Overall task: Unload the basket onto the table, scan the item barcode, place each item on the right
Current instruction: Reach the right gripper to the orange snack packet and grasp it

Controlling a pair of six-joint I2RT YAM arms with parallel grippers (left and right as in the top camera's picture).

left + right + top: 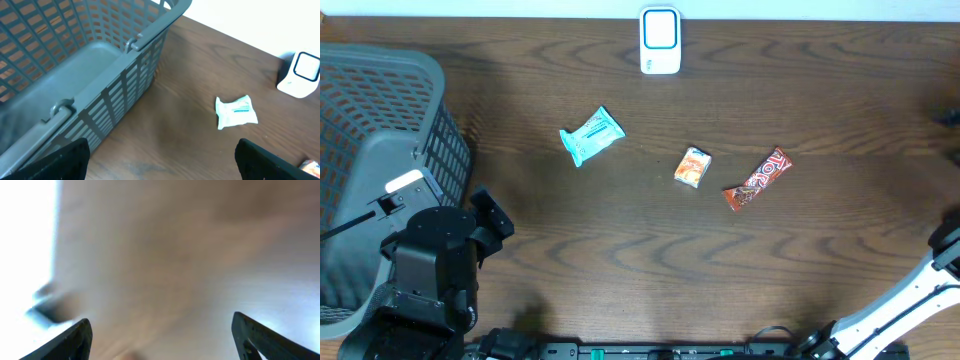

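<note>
Both were spread wide, empty: left gripper (162,162) and right gripper (160,337). Teal packet (592,136) sat near the scanner (660,40).

Basket (448,150) left, scanner (660,40) at back; before it, pouch (592,136), carton (693,167), bar (758,179) left to right.

Overhead looks straight down on my table (620,250). My left wrist camera looks low across it, sharing the basket (445,140), packet (591,136) and scanner (660,40). My right wrist view is close, blurred.
</note>
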